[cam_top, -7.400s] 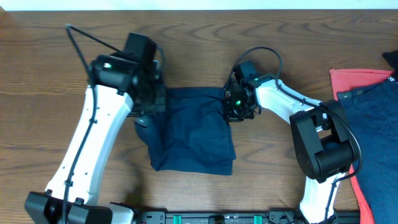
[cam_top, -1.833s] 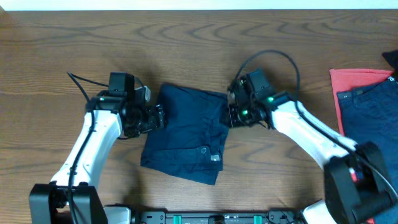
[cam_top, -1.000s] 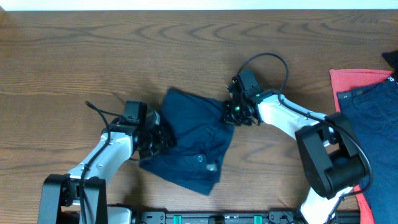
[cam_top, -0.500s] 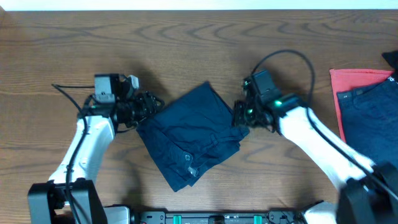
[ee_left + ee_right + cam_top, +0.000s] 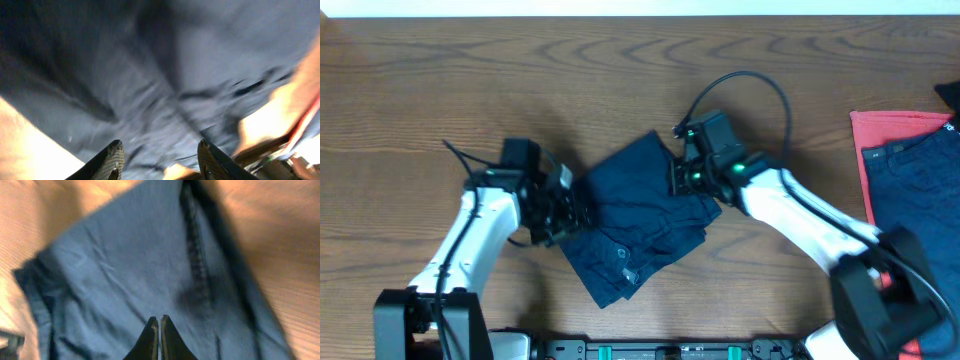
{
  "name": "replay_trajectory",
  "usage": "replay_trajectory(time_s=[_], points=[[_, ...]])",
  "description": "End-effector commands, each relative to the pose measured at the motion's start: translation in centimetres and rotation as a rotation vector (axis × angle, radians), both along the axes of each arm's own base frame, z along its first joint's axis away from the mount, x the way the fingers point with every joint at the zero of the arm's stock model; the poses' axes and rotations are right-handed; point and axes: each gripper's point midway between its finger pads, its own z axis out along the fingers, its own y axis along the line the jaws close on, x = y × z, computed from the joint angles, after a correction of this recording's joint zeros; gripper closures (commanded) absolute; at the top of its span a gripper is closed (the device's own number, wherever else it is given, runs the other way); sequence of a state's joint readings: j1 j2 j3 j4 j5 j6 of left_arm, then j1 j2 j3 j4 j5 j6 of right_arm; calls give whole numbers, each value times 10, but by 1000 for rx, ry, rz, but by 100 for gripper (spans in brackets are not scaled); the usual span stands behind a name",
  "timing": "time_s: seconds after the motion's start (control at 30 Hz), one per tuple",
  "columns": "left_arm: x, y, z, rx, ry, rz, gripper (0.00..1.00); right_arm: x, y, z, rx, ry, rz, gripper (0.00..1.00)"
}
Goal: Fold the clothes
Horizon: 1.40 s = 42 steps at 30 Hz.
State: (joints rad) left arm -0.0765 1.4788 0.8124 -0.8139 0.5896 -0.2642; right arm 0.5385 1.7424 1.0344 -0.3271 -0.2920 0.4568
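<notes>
The dark navy shorts [image 5: 638,215] lie in a folded, rumpled bundle, turned at an angle, on the wooden table; a small silver button [image 5: 623,253] shows near their lower edge. My left gripper [image 5: 566,208] is at the bundle's left edge, low over the cloth; in the left wrist view its fingers [image 5: 160,156] are open with blurred navy fabric [image 5: 150,75] beyond them. My right gripper [image 5: 680,178] is at the bundle's upper right edge; in the right wrist view its fingers [image 5: 159,324] are shut, tips over the blue fabric [image 5: 140,265].
A red garment [image 5: 890,130] with a blue denim garment [image 5: 925,210] on top lies at the table's right edge. A dark object [image 5: 948,95] sits at the far right edge. The table's front rail [image 5: 670,350] runs along the bottom.
The left gripper has moved right and down to the shorts' left edge. The right gripper has moved left and up onto their upper right edge. The shorts have barely shifted since half a second ago.
</notes>
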Motion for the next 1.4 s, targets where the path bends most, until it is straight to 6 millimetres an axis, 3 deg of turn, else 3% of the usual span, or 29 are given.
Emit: replay_trajectory(time_s=[0.0,0.1,0.17,0.27,0.33,0.43,0.5,0.67,0.77,0.9,1.1,1.27,1.37], points=[[-23,10,-23,76,91,45,50,-8,6,-27,4,97,-11,99],[-22,10,-33,74,71,63,50,-16,-6,-48,-36,189,-76,99],[-10,9,-37,67,7,64,50,-24,-23,-57,-93,268,-167,99],[25,6,-38,49,-159,58,50,-47,-52,-68,-201,407,-313,99],[49,5,-35,48,-271,41,50,-57,-58,-69,-228,449,-326,99],[63,8,-32,52,-324,55,50,-60,-60,-68,-235,459,-327,99],[63,9,-29,39,-309,65,50,-59,-61,-66,-234,453,-320,99],[44,-6,-7,-124,-186,74,23,-43,-45,-45,-154,301,-73,96],[34,-11,9,-206,-130,71,21,-41,-30,-18,-72,197,90,90],[31,3,17,-187,-131,85,17,-36,-28,-1,-55,138,98,85],[20,60,-17,130,-72,137,9,-35,-34,-21,-91,197,34,84],[8,56,-36,125,-16,116,8,-42,-38,-51,-120,310,-39,91],[7,43,-46,69,9,98,8,-45,-38,-60,-125,339,-42,94]])
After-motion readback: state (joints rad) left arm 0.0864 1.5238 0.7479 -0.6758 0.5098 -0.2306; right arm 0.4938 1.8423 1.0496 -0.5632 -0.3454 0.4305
